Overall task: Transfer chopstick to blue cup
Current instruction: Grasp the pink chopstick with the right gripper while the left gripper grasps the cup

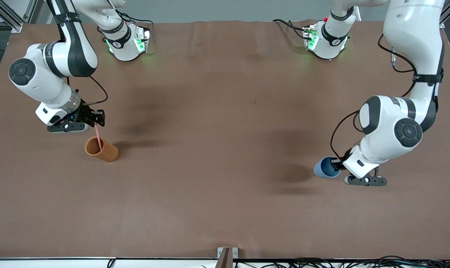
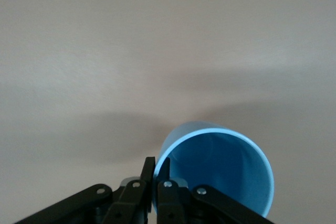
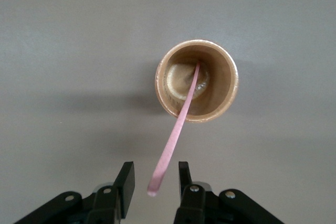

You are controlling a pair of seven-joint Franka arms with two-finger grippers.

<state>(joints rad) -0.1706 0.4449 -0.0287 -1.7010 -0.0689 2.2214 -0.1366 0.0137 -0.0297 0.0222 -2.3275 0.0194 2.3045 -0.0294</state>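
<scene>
The pink chopstick [image 1: 97, 134] stands leaning in the orange-brown cup [image 1: 102, 149] toward the right arm's end of the table. My right gripper [image 1: 97, 121] is over that cup. In the right wrist view it [image 3: 156, 177] is open, and the chopstick's [image 3: 176, 135] upper end lies between its fingers, touching neither. My left gripper [image 1: 338, 165] is shut on the rim of the blue cup [image 1: 325, 167] and holds it. In the left wrist view the fingers [image 2: 149, 169] pinch the cup's wall [image 2: 220, 177], one inside and one outside.
The orange-brown cup [image 3: 226, 93] holds only the chopstick. The brown table cover [image 1: 225, 149] stretches between the two cups. A small bracket [image 1: 227, 255] sits at the table's edge nearest the front camera.
</scene>
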